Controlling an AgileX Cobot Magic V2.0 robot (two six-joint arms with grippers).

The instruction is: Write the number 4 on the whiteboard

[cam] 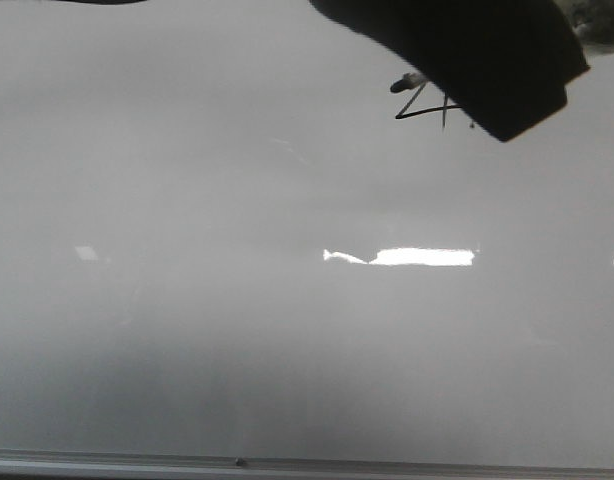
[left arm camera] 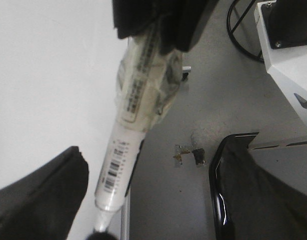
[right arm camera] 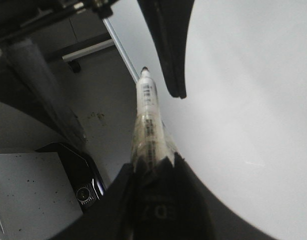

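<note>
Number 4 (cam: 424, 106) was on whiteboard (cam: 237, 300); right gripper (right arm camera: 153, 165) clamped a marker and left gripper (left arm camera: 153, 30) was open around it (right arm camera: 146, 115); label print unreadable.

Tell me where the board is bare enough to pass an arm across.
The whiteboard is bare from its silver frame edge up past the light reflections. Crowded only at top right, where a dark arm overhangs the number 4.

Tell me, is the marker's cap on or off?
Off. The marker's dark tip is bare in the right wrist view, and black lines are already on the whiteboard.
</note>
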